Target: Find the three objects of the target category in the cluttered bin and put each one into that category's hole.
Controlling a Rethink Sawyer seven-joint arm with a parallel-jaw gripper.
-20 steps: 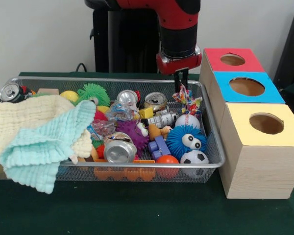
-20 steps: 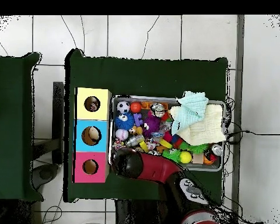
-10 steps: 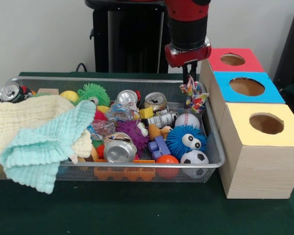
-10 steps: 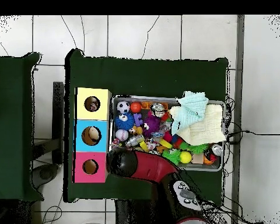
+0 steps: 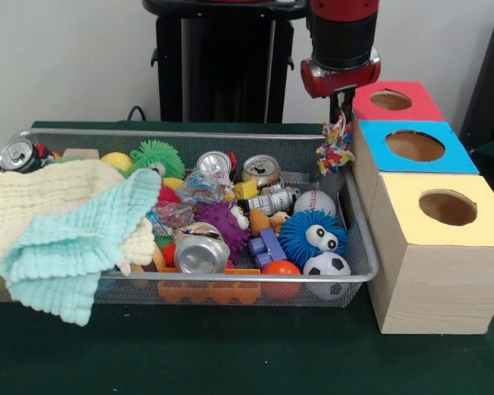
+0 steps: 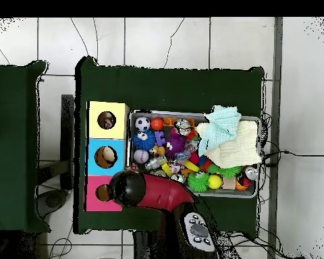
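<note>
My gripper (image 5: 340,115) is shut on a wrinkly white wad with multicolour confetti spots (image 5: 335,144). It holds the wad in the air above the far right corner of the silver wire-mesh bin (image 5: 230,278), close beside the red-topped box. Crumpled clear plastic lies among the clutter in the bin's middle. The yellow-topped wooden box's round hole (image 5: 447,207) is nearest the camera on the right. In the overhead view the arm's head (image 6: 127,189) covers the gripper and wad, next to the bin (image 6: 192,113); the yellow box's hole (image 6: 106,121) shows something inside.
The red-topped box (image 5: 420,107) and blue-topped box (image 5: 461,158) stand in a row behind the yellow one. The bin holds silver cans (image 5: 202,251), balls, spiky toys, and a pale yellow cloth (image 5: 41,206) under a mint cloth (image 5: 74,247) draped over its left end.
My gripper has risen out of the bin with the confetti wad and moved right, toward the row of boxes.
</note>
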